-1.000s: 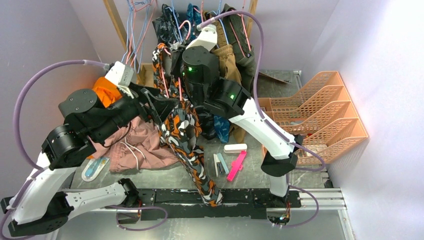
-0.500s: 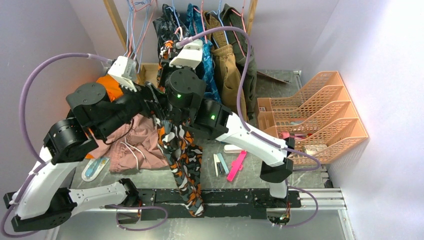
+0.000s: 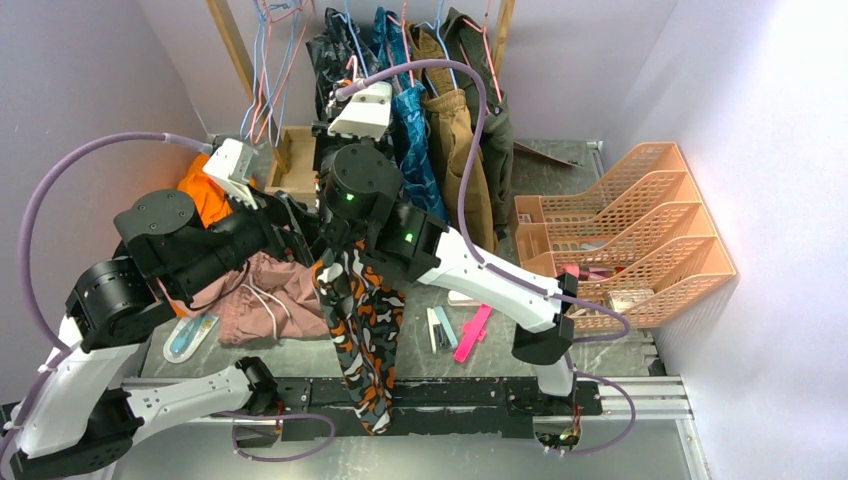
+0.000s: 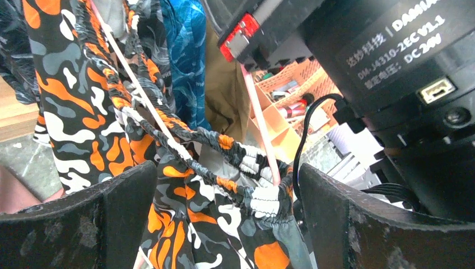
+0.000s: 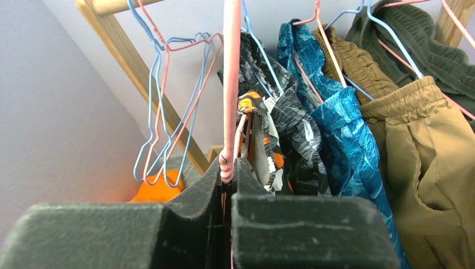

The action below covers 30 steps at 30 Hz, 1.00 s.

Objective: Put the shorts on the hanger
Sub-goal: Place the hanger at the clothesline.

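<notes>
Mostly done: right gripper (image 5: 227, 166) pinches the pink hanger (image 5: 229, 84), left gripper (image 4: 227, 193) gapes empty, camo shorts (image 3: 362, 320) look threaded; next, rack it.

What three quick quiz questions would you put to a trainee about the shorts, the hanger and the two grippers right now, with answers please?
1. True or false: the right gripper is shut on the wire of the pink hanger.
2. Pick one. At the waistband of the camouflage shorts, the left gripper is: A) clamped shut on it, B) open, with a finger on each side, C) out of view.
3. What colour are the mesh file trays at the far right of the top view?

Key: 1 true; 2 B; 3 orange.
</notes>
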Available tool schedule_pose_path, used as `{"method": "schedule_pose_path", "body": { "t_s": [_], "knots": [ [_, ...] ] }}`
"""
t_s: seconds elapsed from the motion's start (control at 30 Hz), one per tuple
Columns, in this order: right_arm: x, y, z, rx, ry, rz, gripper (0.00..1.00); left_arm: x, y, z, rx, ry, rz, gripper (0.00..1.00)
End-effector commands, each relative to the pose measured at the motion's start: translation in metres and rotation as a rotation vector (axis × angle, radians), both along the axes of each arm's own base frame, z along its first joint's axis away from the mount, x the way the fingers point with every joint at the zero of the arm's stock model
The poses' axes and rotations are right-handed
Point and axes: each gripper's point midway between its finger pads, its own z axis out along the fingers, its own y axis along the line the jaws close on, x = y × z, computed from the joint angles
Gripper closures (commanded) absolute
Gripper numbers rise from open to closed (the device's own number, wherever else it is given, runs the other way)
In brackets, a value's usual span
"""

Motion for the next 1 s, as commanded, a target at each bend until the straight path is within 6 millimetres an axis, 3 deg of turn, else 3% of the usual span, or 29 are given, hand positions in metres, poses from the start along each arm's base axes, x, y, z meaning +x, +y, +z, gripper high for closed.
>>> {"method": "schedule_pose_path", "body": {
  "t_s": [0.0,0.3,0.6,0.77,0.97],
  "knots": [
    [0.004,-0.013,0.014,0.056,-0.013,-0.03,1.0,-0.012,-0.006,-0.022,0.069,0.034,-0.083,0.0],
    [0.012,-0.015,0.009,0.04,-0.01,-0.054,1.0,-0.002,-0.014,-0.029,0.134,0.044,-0.089,0.05],
    [0.03,-0.022,0.0,0.014,-0.004,-0.116,1.0,0.009,0.005,-0.033,0.213,0.014,0.004,0.01],
    [0.036,-0.022,0.0,0.026,-0.007,-0.133,1.0,0.011,0.003,-0.041,0.244,0.019,0.0,0.01],
    [0.043,-0.008,-0.014,0.005,-0.001,-0.136,1.0,0.012,-0.002,-0.054,0.254,0.021,-0.021,0.01]
  ]
}}
